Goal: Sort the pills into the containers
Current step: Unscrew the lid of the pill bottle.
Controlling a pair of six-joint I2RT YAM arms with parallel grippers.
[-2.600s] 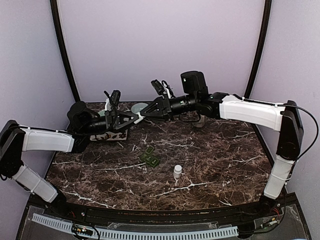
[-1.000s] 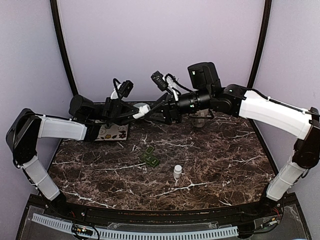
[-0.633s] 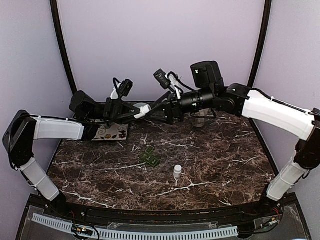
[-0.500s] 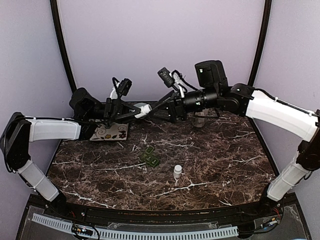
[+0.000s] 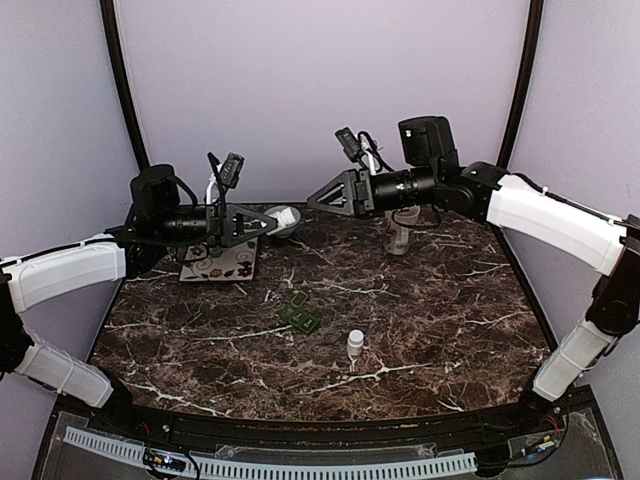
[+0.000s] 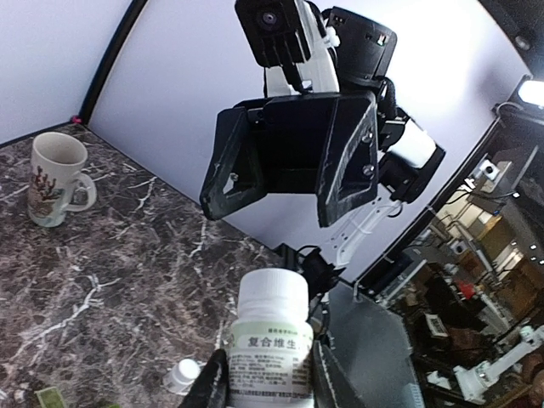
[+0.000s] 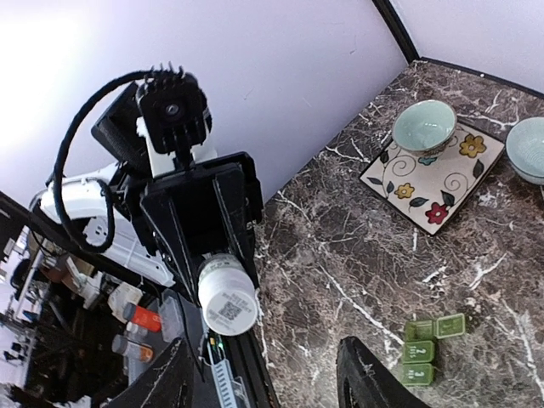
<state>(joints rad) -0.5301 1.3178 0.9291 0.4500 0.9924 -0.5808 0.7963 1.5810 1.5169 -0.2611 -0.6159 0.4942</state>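
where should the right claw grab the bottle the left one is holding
Take the bottle by its bare white end, which sticks out past the left claw toward the open right claw. Come straight on along its axis, fingers either side of the round end.

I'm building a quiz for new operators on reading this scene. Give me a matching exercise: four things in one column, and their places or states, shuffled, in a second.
Things
1. white pill bottle
2. cream mug
3. green pill box
4. floral plate

Places or states
A. carries a teal bowl
B. lying flat near the middle of the table
C. held off the table in the left gripper
D. standing upright toward the far edge of the table

Pairs: 1-C, 2-D, 3-B, 4-A.
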